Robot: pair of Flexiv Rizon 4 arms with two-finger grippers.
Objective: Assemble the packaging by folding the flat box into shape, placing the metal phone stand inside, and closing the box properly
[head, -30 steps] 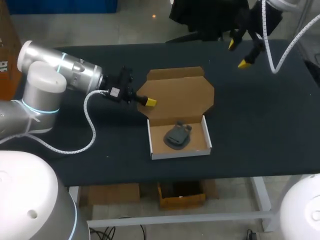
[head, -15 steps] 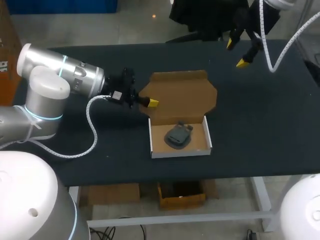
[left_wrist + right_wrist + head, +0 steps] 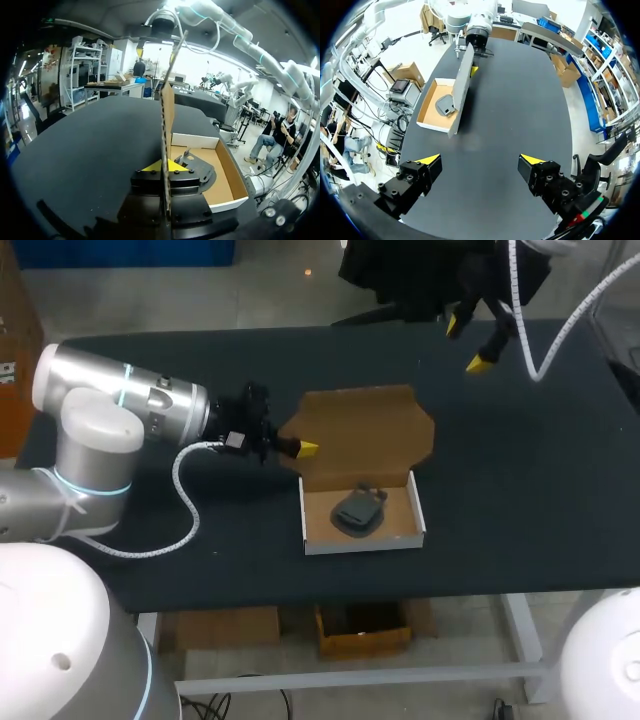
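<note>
Box [image 3: 360, 543], formed and open, just ahead of the left gripper [image 3: 300, 448] and to the side on which its tray lies. The metal phone stand [image 3: 357, 511] lies flat inside the tray [image 3: 413, 508], so only closing appears to remain. The lid [image 3: 365, 430] stands raised on its hinge along the tray's rear wall. Its long axis runs straight away from the left gripper, its free edge points upward, and its brown inner face is turned toward the tray. The left gripper takes the lid's near end edge-on between its fingers, apparently pinching the card, though the far finger's contact is partly hidden. This grip likely serves to swing the lid over the stand. The right gripper [image 3: 466, 346], fingers spread and empty, hangs above the table [image 3: 520, 470], well apart from the box, leaving the lid's path free.
</note>
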